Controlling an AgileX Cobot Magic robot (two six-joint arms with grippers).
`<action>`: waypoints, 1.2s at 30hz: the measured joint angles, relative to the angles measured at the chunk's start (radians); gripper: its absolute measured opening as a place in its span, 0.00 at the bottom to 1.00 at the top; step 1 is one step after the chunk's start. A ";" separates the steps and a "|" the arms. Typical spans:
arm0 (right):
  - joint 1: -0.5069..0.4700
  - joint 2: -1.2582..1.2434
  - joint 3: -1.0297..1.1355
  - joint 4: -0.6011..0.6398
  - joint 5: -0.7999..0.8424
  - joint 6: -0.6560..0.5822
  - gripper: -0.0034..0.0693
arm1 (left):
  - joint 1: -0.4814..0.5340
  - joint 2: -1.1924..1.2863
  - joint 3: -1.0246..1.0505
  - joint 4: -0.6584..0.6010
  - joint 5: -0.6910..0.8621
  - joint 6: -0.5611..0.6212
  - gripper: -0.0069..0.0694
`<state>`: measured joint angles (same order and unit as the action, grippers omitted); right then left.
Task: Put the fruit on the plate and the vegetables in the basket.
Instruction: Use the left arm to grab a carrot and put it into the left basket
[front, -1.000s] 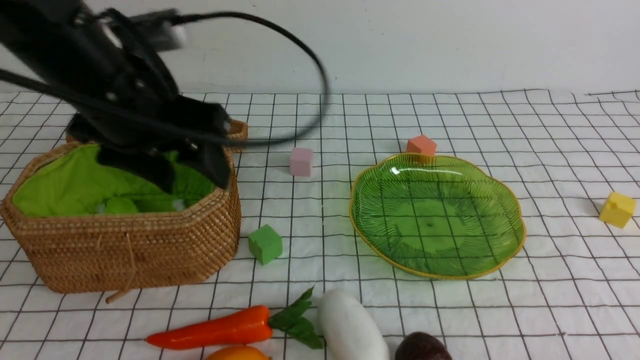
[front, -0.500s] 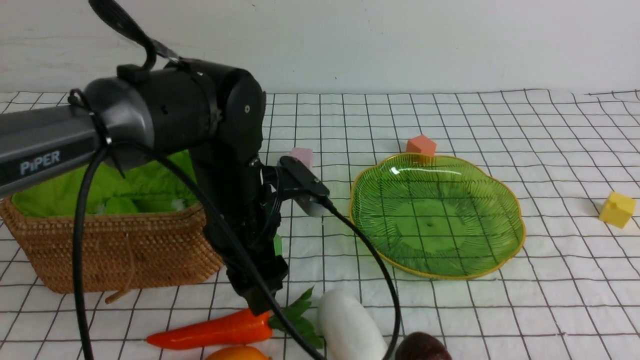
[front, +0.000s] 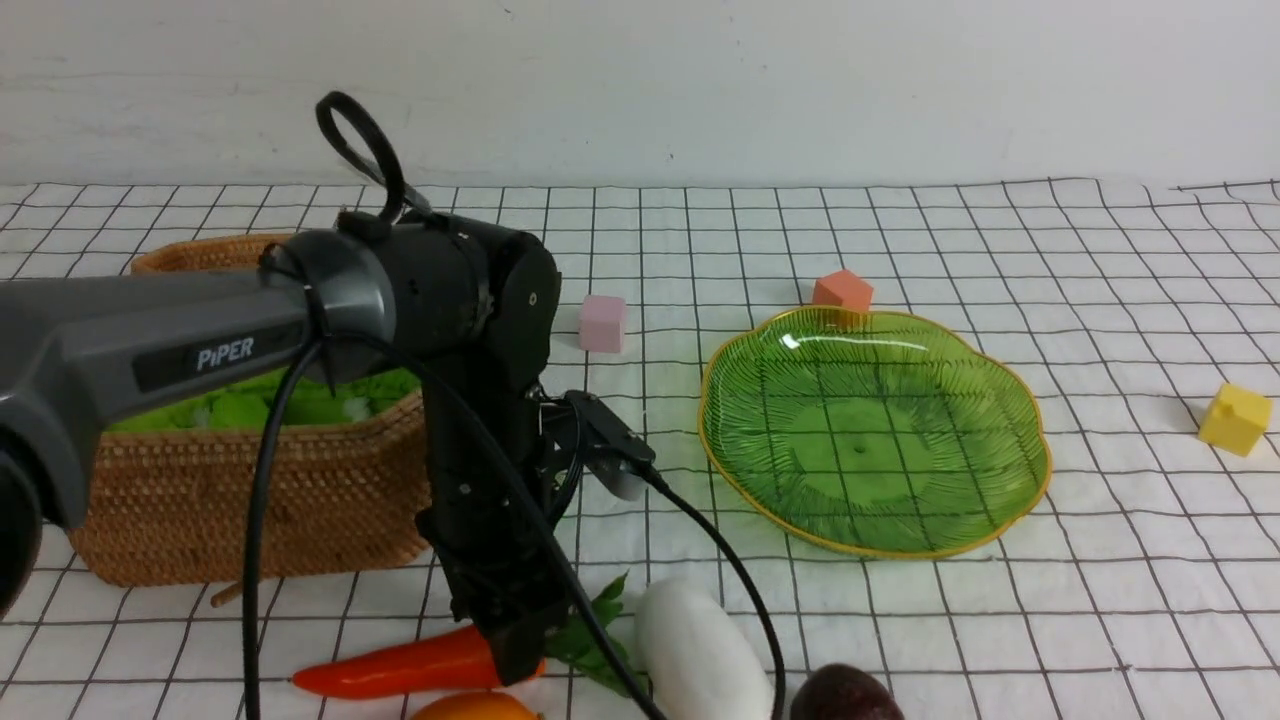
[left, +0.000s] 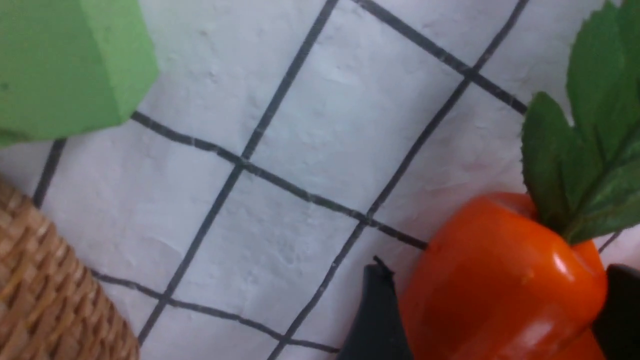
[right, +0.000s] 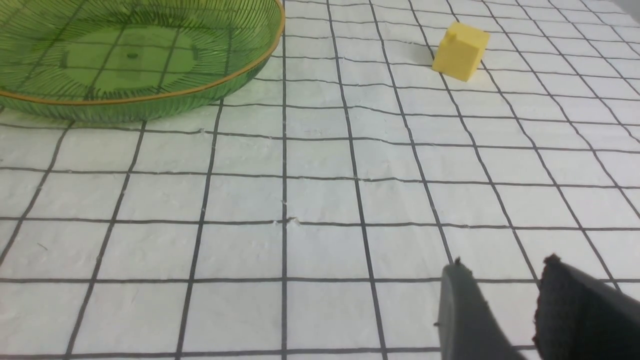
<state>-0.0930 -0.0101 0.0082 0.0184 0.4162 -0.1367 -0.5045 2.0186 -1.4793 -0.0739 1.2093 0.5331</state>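
At the checked desk's (front: 1100, 600) front edge, the left fingers (left: 375, 310) straddle the carrot's (left: 500, 280) thick end, clamped or not I cannot tell; next comes a firm squeeze and a lift to the basket (front: 250, 500).

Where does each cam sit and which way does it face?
Front: between the arms, facing forward over basket, plate; left arm shows, left end effector down at carrot.
Left wrist: on left arm, close above carrot and green cube; both fingers show.
Right wrist: low over the cloth, facing plate and yellow cube; right end effector shows.
Shared: front and left wrist both see the carrot.
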 joint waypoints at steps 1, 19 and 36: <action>0.000 0.000 0.000 0.000 0.000 0.000 0.38 | 0.000 0.003 0.000 -0.002 0.000 0.000 0.77; 0.000 0.000 0.000 0.000 0.000 0.000 0.38 | -0.001 -0.200 0.003 0.021 -0.002 -0.040 0.57; 0.000 0.000 0.000 0.000 0.000 0.000 0.38 | 0.252 -0.413 0.003 0.372 -0.252 0.012 0.57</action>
<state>-0.0930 -0.0101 0.0082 0.0184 0.4162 -0.1367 -0.2525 1.6059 -1.4764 0.2976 0.9574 0.5456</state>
